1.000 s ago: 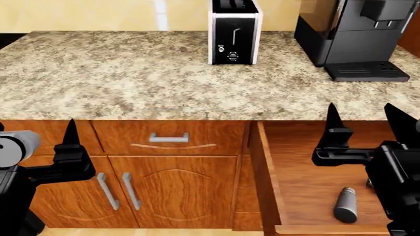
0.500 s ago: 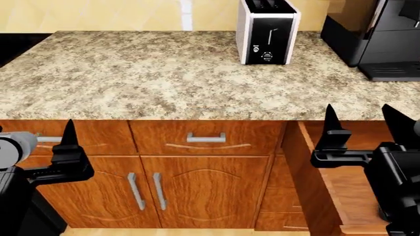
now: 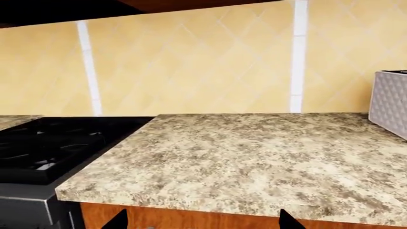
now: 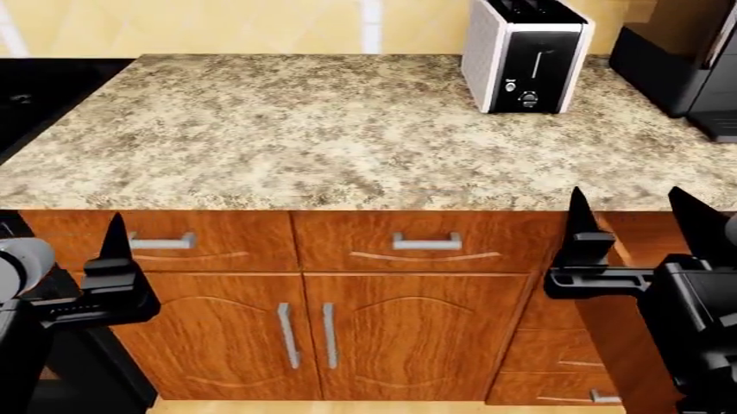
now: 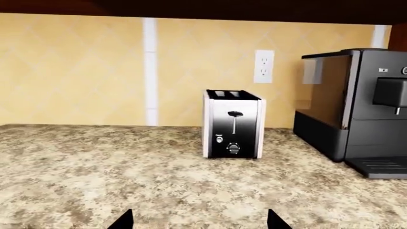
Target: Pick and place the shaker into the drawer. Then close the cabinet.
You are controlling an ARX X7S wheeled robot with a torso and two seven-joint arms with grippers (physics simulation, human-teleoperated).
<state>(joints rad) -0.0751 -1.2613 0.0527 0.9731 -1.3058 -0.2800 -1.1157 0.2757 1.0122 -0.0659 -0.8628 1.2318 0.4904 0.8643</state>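
Orange-brown cabinet (image 4: 345,319) now fills centre frame; view's slid left since 1 s ago, so drawer (image 4: 610,345) w/ shaker is cut off at lower right, shaker out of sight. Both claws, left (image 4: 116,259) & right (image 4: 631,226), spread, empty. Closing's next, I reckon.

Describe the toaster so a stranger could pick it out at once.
Start at the speckled granite counter and look to its back edge by the yellow tiled wall. The toaster stands there, left of the dark coffee machine. It is the only white-sided box, with a black front, lever and dials.
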